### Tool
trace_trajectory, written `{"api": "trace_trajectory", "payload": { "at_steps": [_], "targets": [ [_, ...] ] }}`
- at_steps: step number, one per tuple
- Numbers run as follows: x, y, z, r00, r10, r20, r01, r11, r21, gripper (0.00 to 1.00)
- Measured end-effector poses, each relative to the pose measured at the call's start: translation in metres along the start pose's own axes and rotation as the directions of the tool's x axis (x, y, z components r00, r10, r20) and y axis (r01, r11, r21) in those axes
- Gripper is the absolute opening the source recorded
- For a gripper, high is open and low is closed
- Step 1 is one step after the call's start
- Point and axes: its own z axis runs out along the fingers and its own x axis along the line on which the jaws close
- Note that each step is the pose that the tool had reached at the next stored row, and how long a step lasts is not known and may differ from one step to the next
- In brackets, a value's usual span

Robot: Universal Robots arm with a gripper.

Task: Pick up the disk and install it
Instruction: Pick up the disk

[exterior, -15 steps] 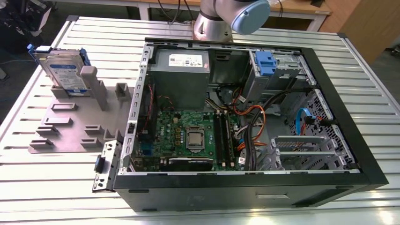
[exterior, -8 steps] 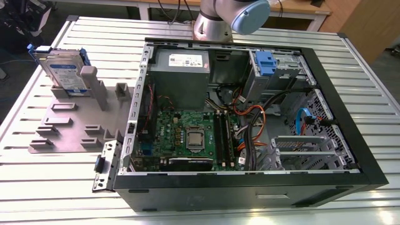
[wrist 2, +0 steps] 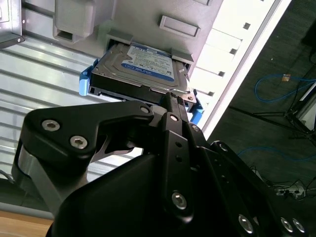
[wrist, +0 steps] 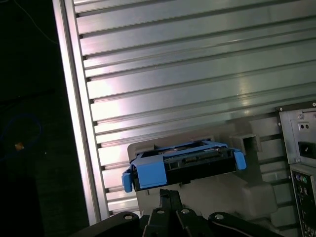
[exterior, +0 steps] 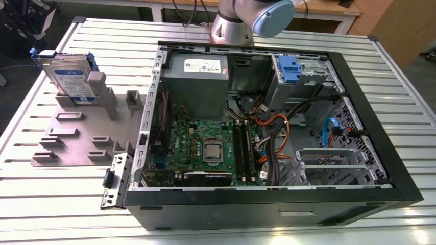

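Gripper (wrist 2: 170, 96) fingers closed together, holding nothing. Slatted metal table (exterior: 41, 204) runs open to its edge beyond the grey holder plate (exterior: 75, 127), which lies just beside the open computer case (exterior: 402, 168), at the exterior view's left. The disk (wrist 2: 148, 64) stands on edge in that plate, directly ahead of the fingertips and near them.

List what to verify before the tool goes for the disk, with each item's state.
1. Disk upright in its grey stand: ok.
2. Disk in line with the tool in both wrist views: ok.
3. Tool open for a grasp: not ok, jaws look shut.
4. Nothing on the disk's top edge: ok.
5. Side of the case open: ok.
6. Room inside for the disk: cannot tell.
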Motion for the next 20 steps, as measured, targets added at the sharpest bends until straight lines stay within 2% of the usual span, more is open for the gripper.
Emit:
{"api": "trace_trajectory", "payload": {
  "at_steps": [11,20],
  "targets": [
    [0.0,0.0,0.0,1.0,0.004,0.0002,-0.004,1.0,0.0,0.11],
    [0.0,0.0,0.0,0.9994,0.034,0.0015,-0.034,0.9994,0.0001,0.11]
  ]
}}
